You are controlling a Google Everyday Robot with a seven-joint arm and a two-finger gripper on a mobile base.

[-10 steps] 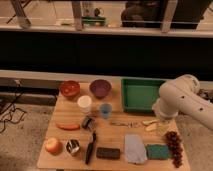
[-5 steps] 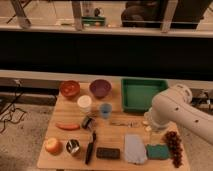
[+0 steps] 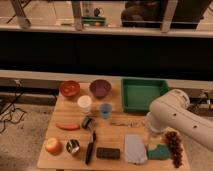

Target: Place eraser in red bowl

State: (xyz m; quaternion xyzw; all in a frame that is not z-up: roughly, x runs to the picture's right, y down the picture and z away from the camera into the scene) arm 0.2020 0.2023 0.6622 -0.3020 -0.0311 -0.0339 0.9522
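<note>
The eraser [image 3: 108, 153], a small flat dark block, lies near the table's front edge, between the black-handled tool [image 3: 90, 147] and a grey cloth [image 3: 133, 148]. The red bowl [image 3: 69, 88] stands at the back left of the table, beside the purple bowl [image 3: 100, 88]. My white arm [image 3: 172, 114] reaches in from the right. Its gripper [image 3: 151, 127] hangs well above the right part of the table, right of and behind the eraser and far from the red bowl.
A green tray [image 3: 142, 94] sits at the back right. A white cup [image 3: 84, 103], a blue cup [image 3: 105, 110], a carrot [image 3: 67, 126], an apple [image 3: 52, 146] and a metal cup [image 3: 73, 146] stand on the left half. A green sponge [image 3: 159, 151] and grapes [image 3: 174, 145] lie at the front right.
My arm has swung left and down from the table's right edge, toward the front middle. The objects on the table have not moved.
</note>
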